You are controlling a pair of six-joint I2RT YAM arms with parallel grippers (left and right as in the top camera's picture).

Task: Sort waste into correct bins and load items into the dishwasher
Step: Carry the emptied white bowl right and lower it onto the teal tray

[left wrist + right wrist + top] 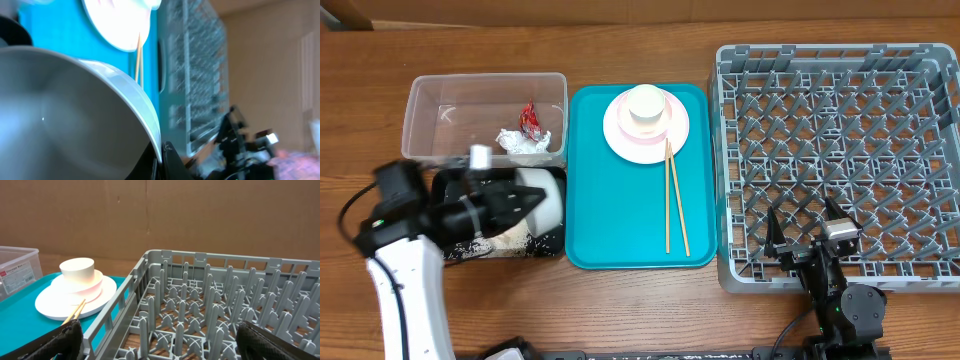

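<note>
My left gripper (542, 198) is shut on the rim of a white bowl (554, 205), which it holds tilted on its side over the black tray (448, 185). Up close, the bowl (75, 115) fills the left wrist view, its rim pinched between the fingers (170, 160). White specks and a pale heap (515, 236) lie in the tray below. The clear tub (430, 100) holds a red wrapper (529, 118) and a white tissue (523, 142). A pale pink plate (620, 135) with a white cup (646, 103) and chopsticks (672, 200) rests on the teal tray (610, 220). My right gripper (802, 225) hangs open over the grey rack's (720, 160) near edge.
The rack (200, 260) has rows of upright pegs right under my open right fingers (65, 340). The tub and black tray stand close against the teal tray's left side. A brown cardboard wall (200, 215) stands behind the table.
</note>
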